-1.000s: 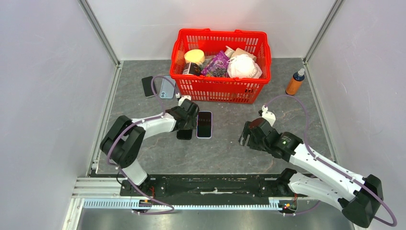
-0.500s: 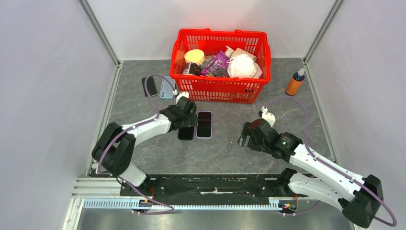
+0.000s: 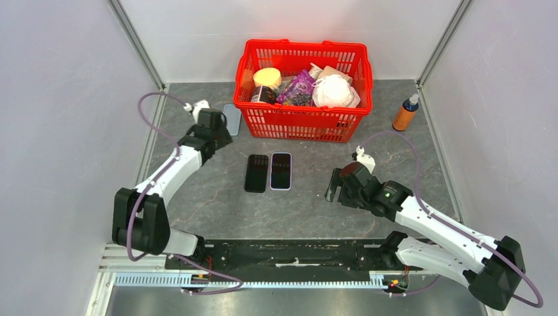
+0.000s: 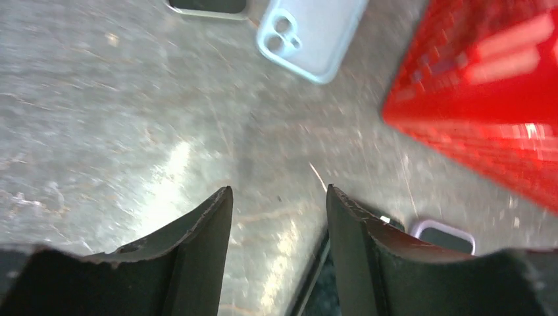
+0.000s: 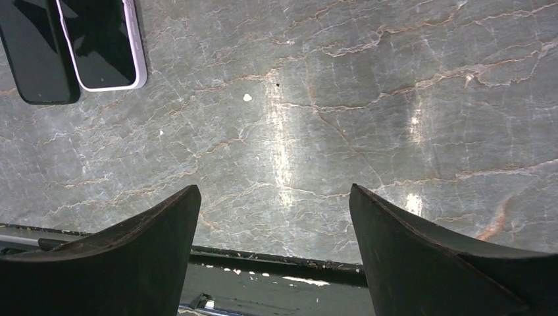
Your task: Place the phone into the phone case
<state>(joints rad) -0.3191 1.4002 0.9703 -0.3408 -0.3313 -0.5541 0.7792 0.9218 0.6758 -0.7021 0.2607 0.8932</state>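
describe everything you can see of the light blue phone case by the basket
The light blue phone case lies flat on the grey table, apparently open side up, just left of the red basket. It looks like smooth matte plastic or silicone, with rounded corners and a square camera corner holding two round holes. A dark phone-shaped item lies close beside it; whether they touch is unclear. The left gripper hovers short of it, jaws open, not touching.

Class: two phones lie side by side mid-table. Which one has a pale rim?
The right-hand phone, nearer the right gripper: a lilac-white rim frames its dark face. The black phone beside it has no pale edge.
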